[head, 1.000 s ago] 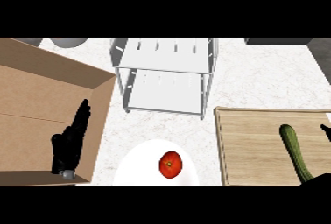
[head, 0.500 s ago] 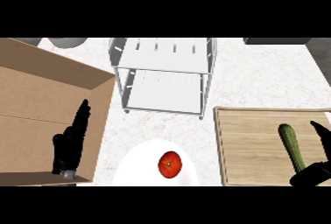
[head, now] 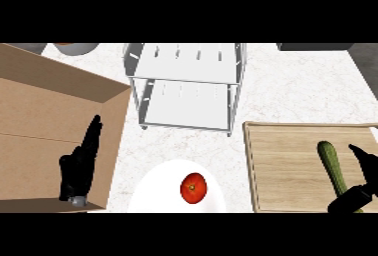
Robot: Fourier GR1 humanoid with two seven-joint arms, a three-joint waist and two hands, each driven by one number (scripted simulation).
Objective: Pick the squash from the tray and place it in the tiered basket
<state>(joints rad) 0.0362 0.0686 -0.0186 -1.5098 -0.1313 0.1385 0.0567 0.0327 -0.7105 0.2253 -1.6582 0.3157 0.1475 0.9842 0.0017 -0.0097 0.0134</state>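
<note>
The scene is evenly and brightly lit from above. No glare is recorded on the white speckled stone desk (head: 295, 95). Only faint, soft shadows are noted beneath the white wire tiered basket (head: 188, 85) and along the inner wall of the brown cardboard box (head: 52, 125). Edges are rendered without visible distortion.

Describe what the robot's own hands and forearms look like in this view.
Both hands are black with slim, tapering fingers. The left hand shows as a dark, narrow shape with a small grey rounded piece at its wrist. The right hand is equally black, glossy and rounded at the base. No cables, markings or sleeves are visible.
</note>
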